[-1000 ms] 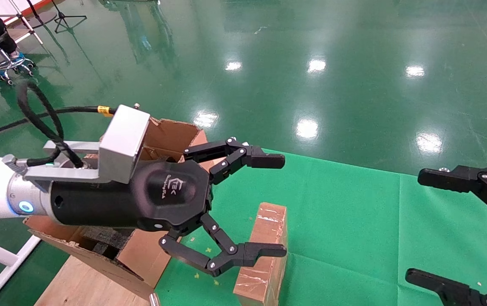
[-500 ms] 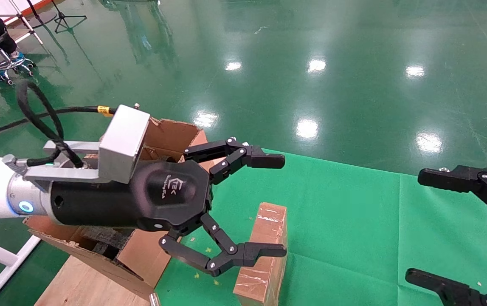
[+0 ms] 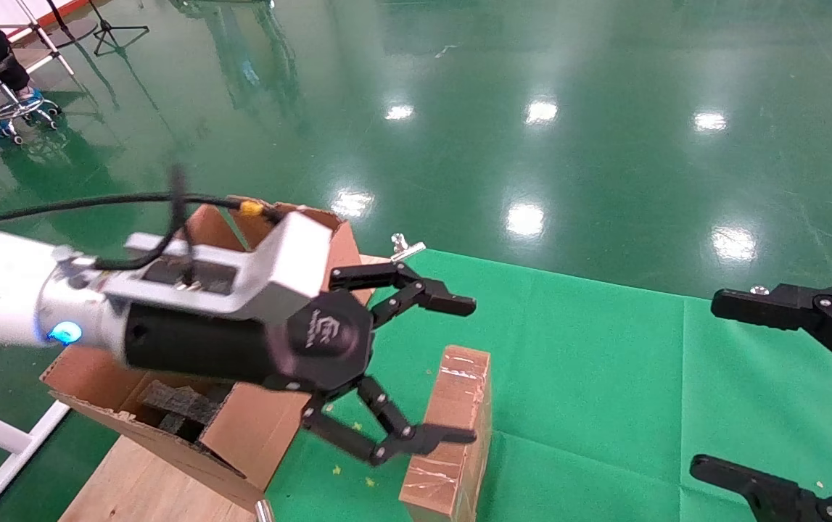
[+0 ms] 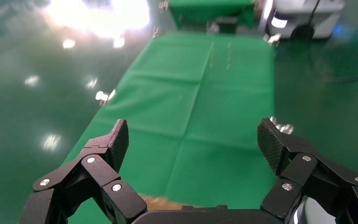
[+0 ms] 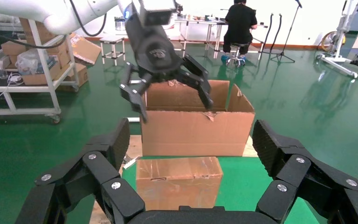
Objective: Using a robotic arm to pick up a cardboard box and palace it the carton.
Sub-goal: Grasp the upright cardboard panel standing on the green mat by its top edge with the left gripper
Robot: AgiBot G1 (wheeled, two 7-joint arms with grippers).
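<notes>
The slim brown cardboard box (image 3: 448, 433) with shiny tape lies on the green cloth (image 3: 604, 377); it also shows in the right wrist view (image 5: 178, 182). The large carton (image 3: 270, 239) with flaps and black foam stands to its left, also seen in the right wrist view (image 5: 193, 122). The white robotic arm's left gripper (image 3: 463, 370) is open and empty, hovering above the box's left side, by the carton's near wall. It also shows in the right wrist view (image 5: 172, 95). My right gripper (image 3: 706, 388) is open and empty at the right edge.
A wooden board (image 3: 147, 486) lies under the carton. Glossy green floor (image 3: 532, 109) surrounds the table. A seated person (image 5: 238, 23), stands and shelving with boxes (image 5: 32, 60) are farther back.
The left gripper has rolled and tilted down, its wrist and camera mount shifting right and lower toward the cardboard box. The jaws stay open. The right gripper has not moved.
</notes>
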